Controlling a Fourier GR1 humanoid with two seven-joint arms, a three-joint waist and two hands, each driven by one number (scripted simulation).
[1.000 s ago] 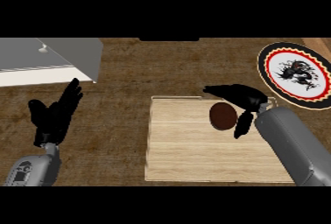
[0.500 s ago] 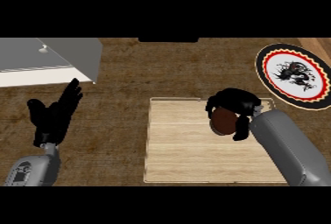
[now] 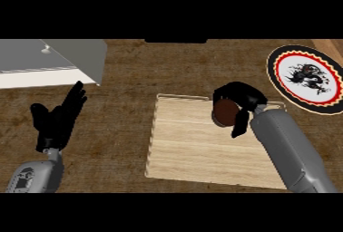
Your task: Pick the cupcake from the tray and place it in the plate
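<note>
Right now the right hand [image 3: 240,100] is curled over the cupcake [image 3: 224,113], its fingers wrapped across the top and its thumb reaching down the near side, and most of the cupcake's brown top shows beside the palm. Hand and cupcake sit over the far right corner of the wooden tray [image 3: 194,149], whose pale planks stretch away from the hand toward the lower left. Whether the cupcake still touches the tray or is lifted off it cannot be told from this steep angle. The grey right forearm [image 3: 291,149] runs from the wrist down to the lower right edge, crossing the tray's right side.

Beyond the hand, up and to its right, lies the plate [image 3: 309,79], round with a black rim, a red ring and a white centre bearing a dark figure; it is apart from the hand and nothing rests on it.

Well to the left of the tray, the left hand [image 3: 59,120] rests open with fingers straight and pointing up. Above it is a grey box-like fixture [image 3: 53,61] on the brown counter [image 3: 127,90].
</note>
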